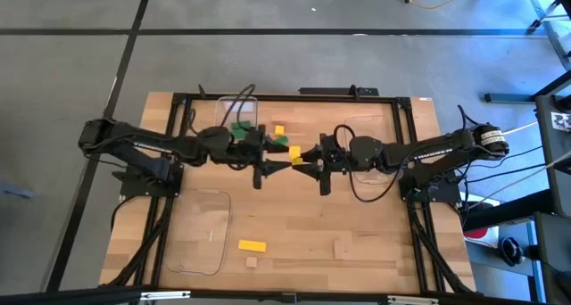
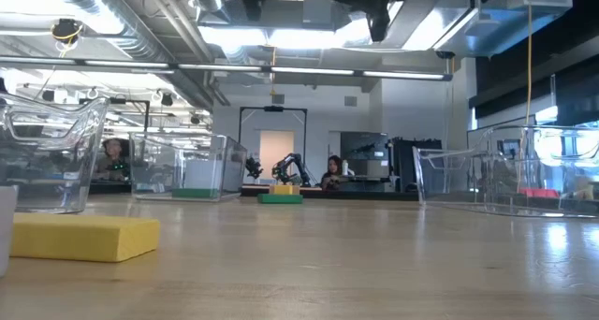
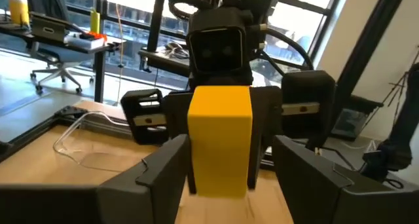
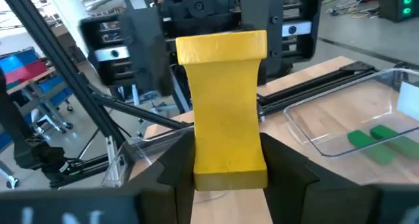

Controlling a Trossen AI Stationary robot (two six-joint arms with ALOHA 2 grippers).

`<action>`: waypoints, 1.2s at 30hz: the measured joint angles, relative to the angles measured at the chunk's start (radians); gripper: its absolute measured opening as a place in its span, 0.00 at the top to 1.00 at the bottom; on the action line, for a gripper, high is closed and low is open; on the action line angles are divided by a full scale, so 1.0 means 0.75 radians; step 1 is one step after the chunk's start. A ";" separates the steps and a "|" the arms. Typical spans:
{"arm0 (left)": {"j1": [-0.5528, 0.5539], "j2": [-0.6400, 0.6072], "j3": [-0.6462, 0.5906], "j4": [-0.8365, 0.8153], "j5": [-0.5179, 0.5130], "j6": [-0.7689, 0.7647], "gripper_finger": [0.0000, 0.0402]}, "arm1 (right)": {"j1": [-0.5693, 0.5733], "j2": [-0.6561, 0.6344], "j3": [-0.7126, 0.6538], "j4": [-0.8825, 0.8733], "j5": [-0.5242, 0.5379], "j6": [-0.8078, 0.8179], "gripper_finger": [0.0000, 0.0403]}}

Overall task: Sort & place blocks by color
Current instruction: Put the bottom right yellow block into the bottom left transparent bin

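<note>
A yellow block point(image 1: 296, 153) hangs above the table's middle between my two grippers, which face each other. My right gripper point(image 4: 229, 166) is shut on it. My left gripper point(image 3: 226, 160) is open, with a finger point(image 3: 163, 168) on either side of the block's other end and a gap showing on at least one side. In a clear tray point(image 1: 234, 109) at the far left lie green blocks point(image 1: 243, 127). Beside that tray lie another yellow block point(image 1: 279, 130) and a green one point(image 1: 278, 141). My right gripper pinches the yellow block's two long sides at its right-hand end point(image 4: 229, 155) between its two fingers. The fingers come level from the table's right and lie along the block. The block sticks out level toward my left gripper, clear of the table, narrower along its sides than at its free end point(image 4: 222, 46).
A yellow block point(image 1: 252, 245) and pale tan cubes point(image 1: 252, 262) point(image 1: 342, 248) lie near the front edge. A clear tray point(image 1: 201, 229) sits at the near left and another point(image 1: 368, 127) at the far right. A black frame point(image 1: 178, 100) borders the table.
</note>
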 joint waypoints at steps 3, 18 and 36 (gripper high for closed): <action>-0.001 0.052 0.050 -0.005 0.000 0.000 0.41 | 0.000 0.000 0.000 -0.003 0.000 0.001 0.67; -0.001 0.083 0.082 -0.001 -0.012 -0.002 0.53 | 0.009 0.000 0.000 -0.003 0.000 0.002 0.67; 0.033 -0.040 0.081 -0.247 0.006 0.007 0.70 | 0.009 -0.071 -0.002 -0.219 0.036 0.040 0.33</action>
